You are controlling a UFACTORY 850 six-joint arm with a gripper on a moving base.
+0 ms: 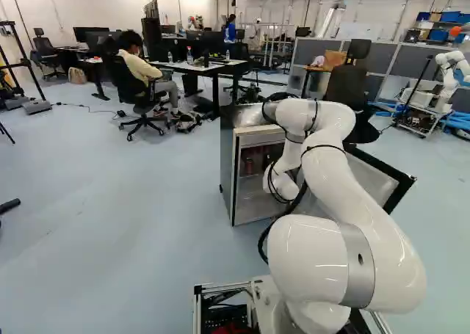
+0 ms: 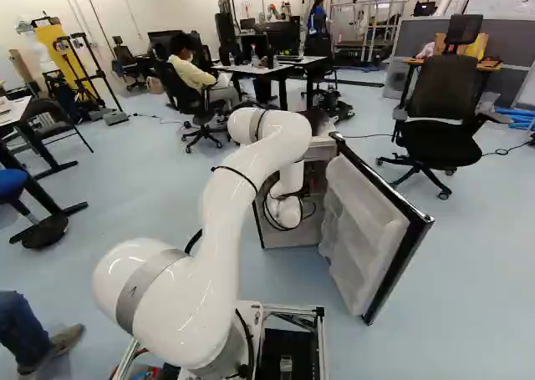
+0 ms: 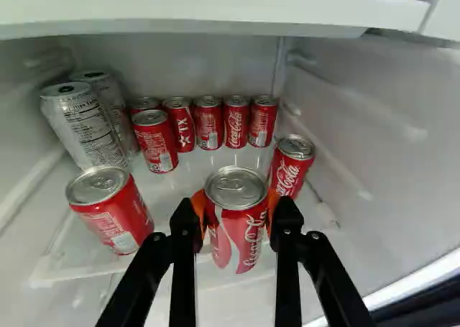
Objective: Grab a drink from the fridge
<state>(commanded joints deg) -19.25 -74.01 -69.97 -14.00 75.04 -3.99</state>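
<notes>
My end effector (image 3: 236, 215) is clamped on a red can (image 3: 237, 241), orange pads (image 3: 198, 210) pressed in from two sides. That's the drink, call it the held can, inside the fridge (image 1: 229, 176). Can't tell if its base is off the shelf (image 3: 188, 177).

Closest to the held can: a second red can (image 3: 290, 167), just beside it and a bit deeper in. On its opposite side, with a gap, a third red can (image 3: 113, 215). Deeper than the held can, same side as the third: a fourth red can (image 3: 155, 144), then two silver cans (image 3: 90, 129). Straight behind the held can, well apart, a row of five red cans (image 3: 208, 126). White ledge (image 3: 215, 11) runs above the level of the held can.

Outside, fridge door (image 2: 359, 230) is swung open, away from the held can. Way beyond the held can: black office chair (image 2: 443, 104) and a worktop (image 1: 209, 67) with bottles (image 1: 189, 56) on it.
</notes>
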